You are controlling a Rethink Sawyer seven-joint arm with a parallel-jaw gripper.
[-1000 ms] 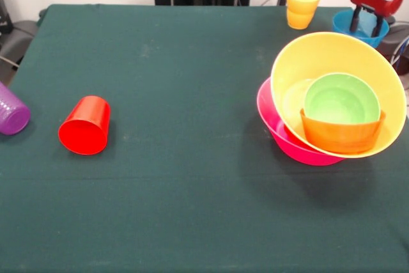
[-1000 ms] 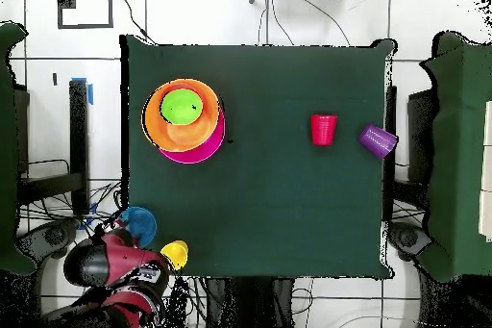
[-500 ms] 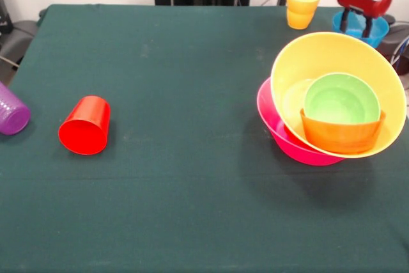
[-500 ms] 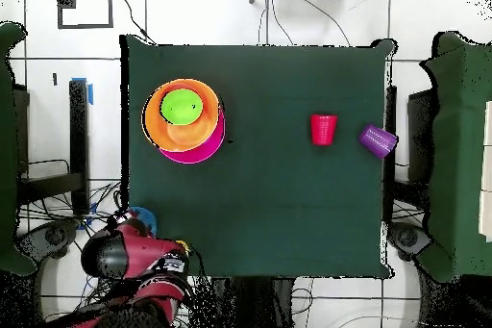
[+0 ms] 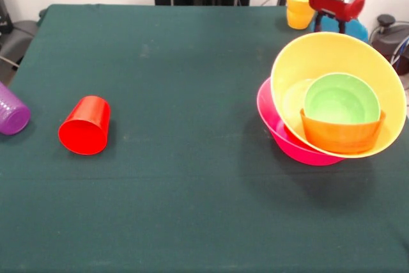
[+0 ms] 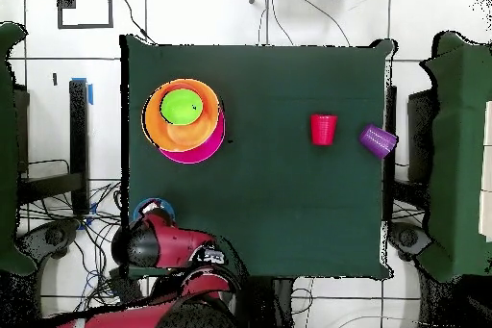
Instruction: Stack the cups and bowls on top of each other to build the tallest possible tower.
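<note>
Gripper [image 5: 333,22] hovers at the surface's [image 5: 192,94] one o'clock corner by the yellow cup [image 5: 298,6] and blue bowl [image 5: 353,30]; fingers open. Tower [image 5: 332,103] sits at three o'clock. Next likely step: lifting another piece onto it.

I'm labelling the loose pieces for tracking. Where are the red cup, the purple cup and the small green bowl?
red cup [image 5: 84,134]: front view, on its open mouth, cup lying on its side.
purple cup [image 5: 11,114]: front view, on its side wall at the left edge.
small green bowl [image 5: 340,98]: front view, on its inner floor.
</note>
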